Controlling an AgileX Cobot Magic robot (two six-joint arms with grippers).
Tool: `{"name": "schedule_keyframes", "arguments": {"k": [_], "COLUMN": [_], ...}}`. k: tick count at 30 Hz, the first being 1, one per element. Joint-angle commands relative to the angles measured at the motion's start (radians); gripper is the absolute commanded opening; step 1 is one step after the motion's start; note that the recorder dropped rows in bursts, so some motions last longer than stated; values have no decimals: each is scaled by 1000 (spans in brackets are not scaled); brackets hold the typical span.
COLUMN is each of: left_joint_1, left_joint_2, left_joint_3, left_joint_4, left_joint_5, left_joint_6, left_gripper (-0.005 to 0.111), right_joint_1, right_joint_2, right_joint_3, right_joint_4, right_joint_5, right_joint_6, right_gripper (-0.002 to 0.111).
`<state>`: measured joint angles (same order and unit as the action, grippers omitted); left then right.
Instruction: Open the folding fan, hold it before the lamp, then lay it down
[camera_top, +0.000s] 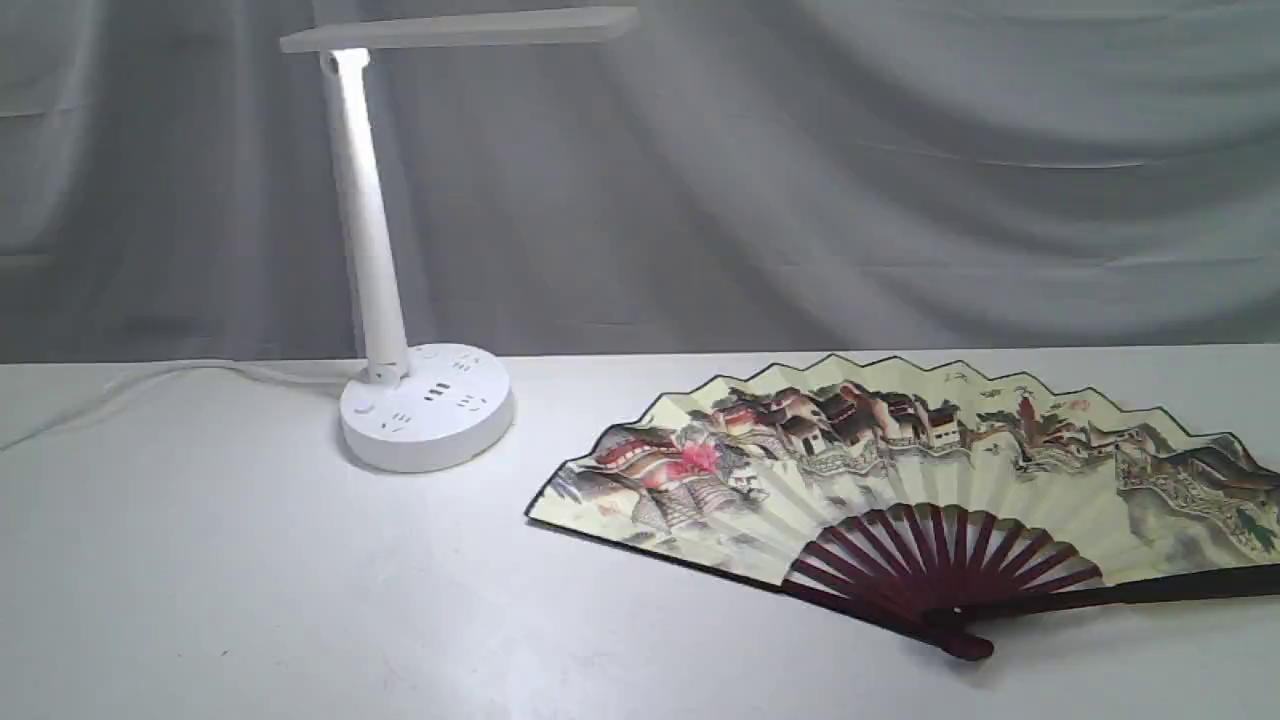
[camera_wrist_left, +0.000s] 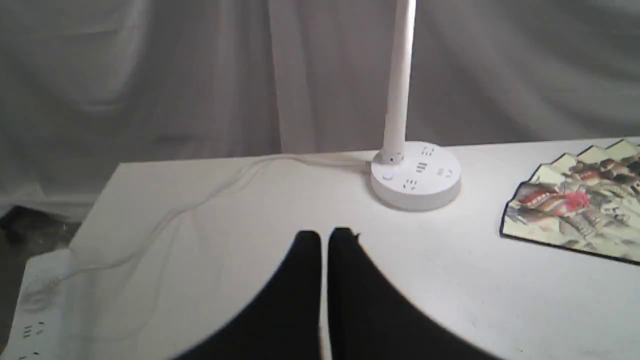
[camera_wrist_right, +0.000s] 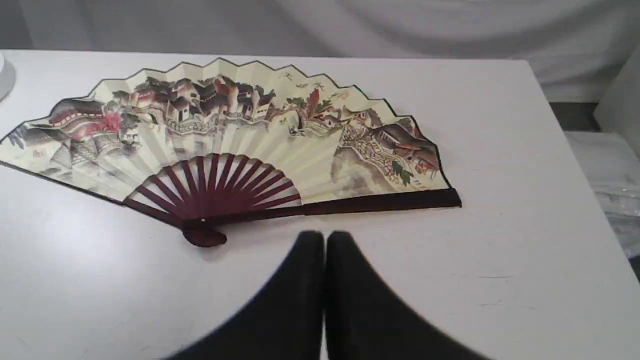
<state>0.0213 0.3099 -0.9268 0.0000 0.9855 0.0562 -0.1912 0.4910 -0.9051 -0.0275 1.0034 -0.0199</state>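
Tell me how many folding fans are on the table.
1. The folding fan lies spread open, flat on the table, right of the lamp in the exterior view. None other shows.

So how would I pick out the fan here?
Find the white table, then the tall white desk lamp on it. Right of the lamp in the exterior view lies the folding fan, spread flat: cream pleats painted with houses, dark maroon ribs, the only colourful thing there.

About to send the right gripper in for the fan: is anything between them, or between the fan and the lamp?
Nothing visible. Only bare table lies between the shut right gripper and the folding fan, which lies open and flat. The stretch from the fan to the lamp is bare too.
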Motion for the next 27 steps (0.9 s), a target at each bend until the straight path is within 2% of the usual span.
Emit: {"name": "schedule_keyframes", "arguments": {"k": [1,13,21,27], "left_joint_1": [-26,-37,-37,-37], "left_joint_2": [-96,-306,-310,-310], "left_joint_3": [4,4,2,2], "left_joint_4": [0,7,8,15], "left_joint_5": [15,13,34,34], "left_joint_6": [-7,-56,-56,-56], "left_gripper": [0,0,0,0], "right_joint_1": [-5,-5,-5,-3], "right_joint_2": [-75,-313,-491,-491], "right_joint_3": [-5,1,1,10], "right_joint_4": [-15,-30,-66,-75], "right_joint_5": [48,107,157,218], "right_joint_6": [-9,-9,-36,-59], "right_gripper": [0,0,0,0]}}
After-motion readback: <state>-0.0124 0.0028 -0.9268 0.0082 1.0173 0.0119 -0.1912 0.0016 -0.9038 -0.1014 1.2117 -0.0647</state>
